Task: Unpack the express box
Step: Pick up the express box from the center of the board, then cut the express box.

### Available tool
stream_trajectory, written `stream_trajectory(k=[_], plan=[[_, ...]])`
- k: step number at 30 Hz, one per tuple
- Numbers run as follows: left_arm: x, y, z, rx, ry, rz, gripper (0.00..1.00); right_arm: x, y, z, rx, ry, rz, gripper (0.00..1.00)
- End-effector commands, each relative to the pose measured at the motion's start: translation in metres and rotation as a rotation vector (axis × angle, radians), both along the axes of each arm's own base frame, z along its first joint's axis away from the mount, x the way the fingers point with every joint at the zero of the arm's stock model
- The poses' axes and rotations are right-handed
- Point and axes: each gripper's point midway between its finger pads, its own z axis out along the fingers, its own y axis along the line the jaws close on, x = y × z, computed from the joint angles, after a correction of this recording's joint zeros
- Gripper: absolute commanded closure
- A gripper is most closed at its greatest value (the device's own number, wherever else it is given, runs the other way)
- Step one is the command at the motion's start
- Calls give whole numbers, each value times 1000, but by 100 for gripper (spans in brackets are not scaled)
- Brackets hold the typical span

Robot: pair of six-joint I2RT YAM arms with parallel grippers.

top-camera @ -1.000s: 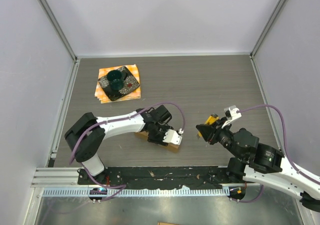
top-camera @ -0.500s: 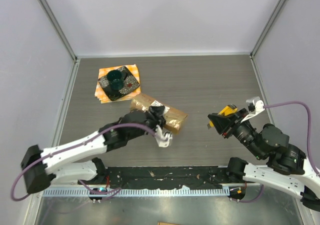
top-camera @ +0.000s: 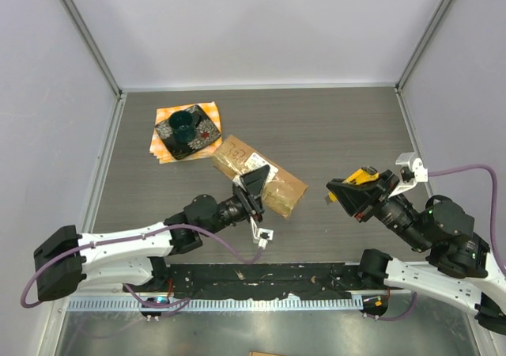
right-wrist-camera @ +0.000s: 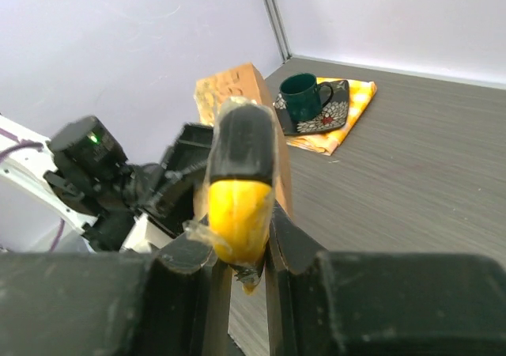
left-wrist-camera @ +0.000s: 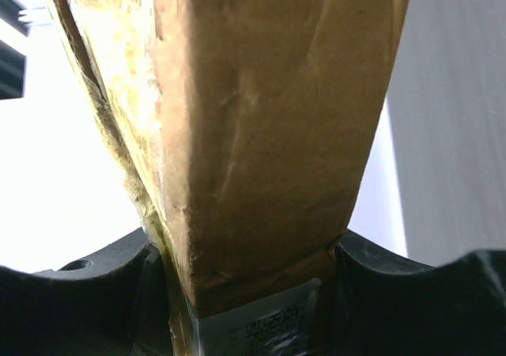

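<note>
Partly behind left fingers [top-camera: 254, 183], express box [top-camera: 234, 153].

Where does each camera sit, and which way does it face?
Top external: above, behind the robot, looking down on the table; both arms show.
Left wrist: on that arm, facing along its fingers at the clamped express box.
Right wrist: on that arm, facing past its fingers and yellow tool toward the left arm.
Shared: the express box, in all three.

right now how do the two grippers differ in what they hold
The left gripper clamps the middle of the large brown express box; the right gripper pinches a small yellow-and-black tool. The left aims forward, the right sideways at the box. Neither is fully shut.
</note>
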Motion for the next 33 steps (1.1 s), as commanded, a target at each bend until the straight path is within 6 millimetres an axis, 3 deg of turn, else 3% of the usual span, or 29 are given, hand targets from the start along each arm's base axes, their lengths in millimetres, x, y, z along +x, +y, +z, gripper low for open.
stream_trajectory(k=[1, 3, 5, 8, 12, 14, 19, 20, 24, 31, 33], plan=[[-19, 14, 94, -266, -152, -29, 43, -8, 3, 17, 14, -135, 54, 99], [-31, 12, 100, -310, -102, -63, 44, -9, -1, 28, 44, -188, 50, 99], [-39, 5, 92, -299, -37, -81, 46, -11, -8, 43, 48, -246, 39, 99], [-54, -4, 91, -307, -17, -134, 57, -17, -9, 62, 40, -314, 64, 99], [-73, -11, 102, -373, -17, -240, 62, -30, 6, 73, 20, -390, 160, 99], [-76, -14, 111, -395, -10, -264, 61, -48, 11, 83, 18, -480, 254, 99], [-79, -18, 139, -425, -68, -277, 65, -92, -1, 116, 35, -710, 405, 99], [-80, -19, 137, -404, -100, -280, 66, -106, 1, 119, 35, -746, 480, 99], [-98, -24, 135, -366, -205, -360, 65, -130, 25, 118, -33, -746, 703, 99], [-109, -10, 140, -384, -260, -391, 57, -143, 36, 138, -90, -785, 826, 99], [-115, -9, 134, -366, -286, -411, 57, -139, 50, 127, -161, -761, 876, 99]])
